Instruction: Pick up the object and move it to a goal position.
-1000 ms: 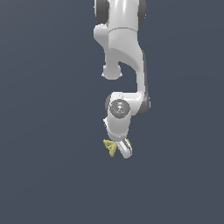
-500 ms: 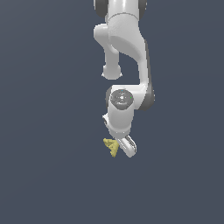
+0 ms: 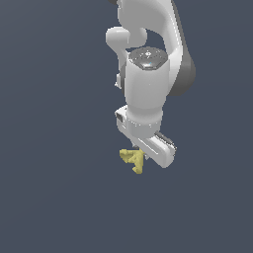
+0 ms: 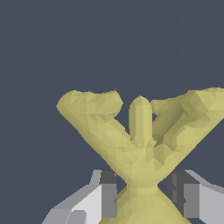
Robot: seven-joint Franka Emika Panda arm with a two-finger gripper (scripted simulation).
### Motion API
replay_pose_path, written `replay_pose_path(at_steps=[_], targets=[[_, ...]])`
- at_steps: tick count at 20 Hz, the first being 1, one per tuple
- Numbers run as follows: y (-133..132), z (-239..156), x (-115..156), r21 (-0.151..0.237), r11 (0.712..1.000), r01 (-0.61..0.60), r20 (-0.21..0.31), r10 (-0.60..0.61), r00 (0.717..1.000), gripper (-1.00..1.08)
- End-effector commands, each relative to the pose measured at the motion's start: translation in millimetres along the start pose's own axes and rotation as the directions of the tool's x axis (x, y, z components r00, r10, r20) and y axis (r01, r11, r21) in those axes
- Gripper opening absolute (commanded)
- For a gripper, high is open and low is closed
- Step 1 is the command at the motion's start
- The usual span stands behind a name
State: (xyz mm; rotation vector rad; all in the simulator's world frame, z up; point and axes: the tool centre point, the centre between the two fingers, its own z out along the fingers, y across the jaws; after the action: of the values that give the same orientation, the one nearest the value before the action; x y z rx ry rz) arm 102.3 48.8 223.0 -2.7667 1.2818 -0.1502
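The jaws are clamped on the yellow jack-shaped object (image 4: 140,148) at its waist — a finger (image 4: 105,194) pressed on each side. In the exterior view the object (image 3: 133,159) hangs at seven o'clock of the white gripper (image 3: 146,155), under the Panda arm (image 3: 148,74).

White arm hangs vertical over plain dark-grey ground. Pincer (image 3: 143,157) at its lower end, angled toward the exterior view's right. Pale-yellow object (image 3: 133,160) sits at the fingertips, lumpy arms protruding on the exterior view's left.
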Motion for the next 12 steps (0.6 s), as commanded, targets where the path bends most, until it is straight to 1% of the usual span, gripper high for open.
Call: replay_pose_path(at_steps=[1,8,12], targets=[[-13,-41,2,0.027,0.999,0.042,-0.009,-0.042,0.999,-1.0],[-44,-149,2,0.1,0.983,0.155,-0.037,-0.152,0.988,-1.0],[-55,-200,1,0.132,0.97,0.206,-0.051,-0.2,0.978,-1.0]])
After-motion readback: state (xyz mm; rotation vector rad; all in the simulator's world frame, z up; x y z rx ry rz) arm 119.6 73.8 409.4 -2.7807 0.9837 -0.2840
